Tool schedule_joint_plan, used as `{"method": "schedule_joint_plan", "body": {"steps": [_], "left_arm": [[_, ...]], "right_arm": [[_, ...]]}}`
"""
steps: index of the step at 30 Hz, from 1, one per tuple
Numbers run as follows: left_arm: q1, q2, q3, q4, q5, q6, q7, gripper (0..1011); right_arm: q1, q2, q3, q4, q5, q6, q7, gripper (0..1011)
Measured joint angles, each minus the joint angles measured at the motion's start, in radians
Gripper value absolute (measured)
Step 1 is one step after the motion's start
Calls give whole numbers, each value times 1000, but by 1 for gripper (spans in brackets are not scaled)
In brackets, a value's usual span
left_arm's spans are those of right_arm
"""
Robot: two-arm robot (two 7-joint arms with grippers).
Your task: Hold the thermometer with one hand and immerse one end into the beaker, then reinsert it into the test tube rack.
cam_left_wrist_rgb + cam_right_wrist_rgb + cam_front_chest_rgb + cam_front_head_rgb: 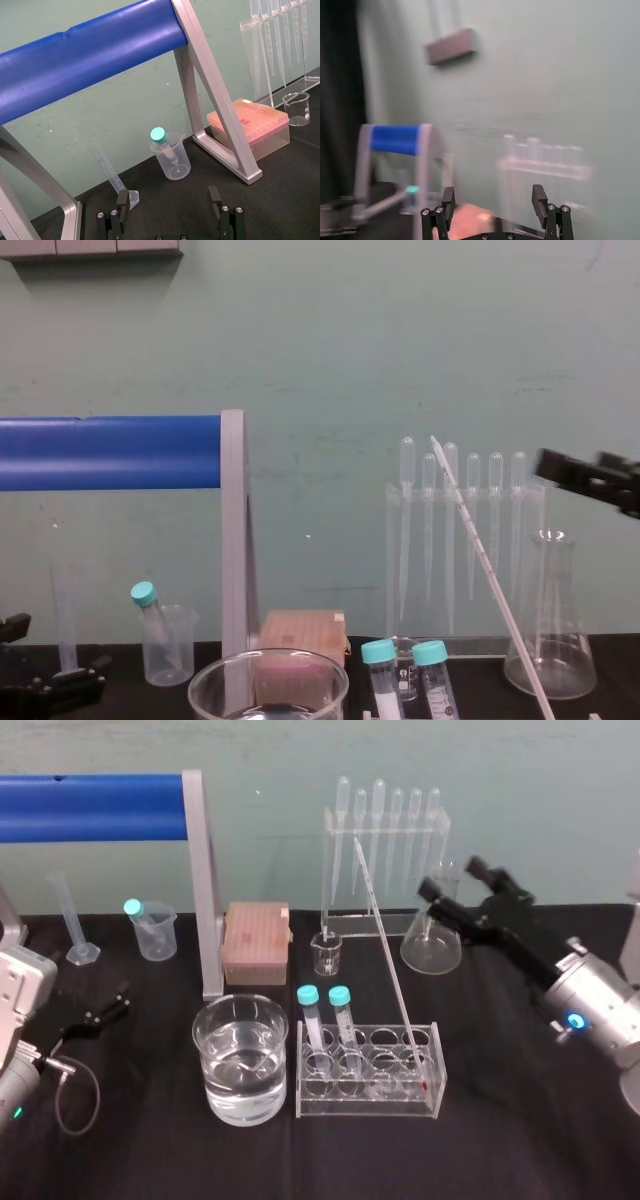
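Note:
The thermometer [390, 960] [490, 575] leans in the clear test tube rack [368, 1098], its reddish tip low at the rack's right end and its top tilted back toward the pipettes. Nothing grips it. My right gripper [455, 878] [493, 196] [575, 468] hangs open and empty above the conical flask, up and to the right of the thermometer's upper part. The large glass beaker [240, 1060] [268, 680], partly filled with water, stands just left of the rack. My left gripper [122, 1000] [169, 199] rests low at the table's left, open and empty.
Behind the rack stand a pipette stand [385, 830], a conical flask [432, 945], a small glass beaker [326, 953] and a pink tip box [257, 942]. A blue-barred frame [95, 807] crosses the back left. A plastic beaker with a teal-capped tube [152, 930] and a graduated cylinder [75, 925] stand far left.

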Motion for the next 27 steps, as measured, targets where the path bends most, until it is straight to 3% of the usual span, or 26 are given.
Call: {"method": "schedule_joint_plan", "body": {"steps": [3, 4, 7, 10, 17, 22, 27], "left_arm": [[0, 0, 0, 0, 0, 0, 0, 1008], [0, 0, 0, 0, 0, 0, 0, 1008], [0, 0, 0, 0, 0, 0, 0, 1008], [0, 0, 0, 0, 0, 0, 0, 1008], [0, 0, 0, 0, 0, 0, 0, 1008], [0, 0, 0, 0, 0, 0, 0, 1008], [0, 0, 0, 0, 0, 0, 0, 1008]], "right_arm": [[-49, 22, 35, -56, -75, 47, -147, 1003], [-49, 22, 35, -56, -75, 47, -147, 1003], [-76, 37, 45, -80, -128, 123, -234, 1003], [-81, 35, 39, -62, -149, 169, -261, 1003], [-65, 14, 14, 16, -172, 224, -257, 1003], [-56, -11, 16, 65, -167, 224, -224, 1003], [-54, -13, 19, 68, -165, 223, -219, 1003]]}}
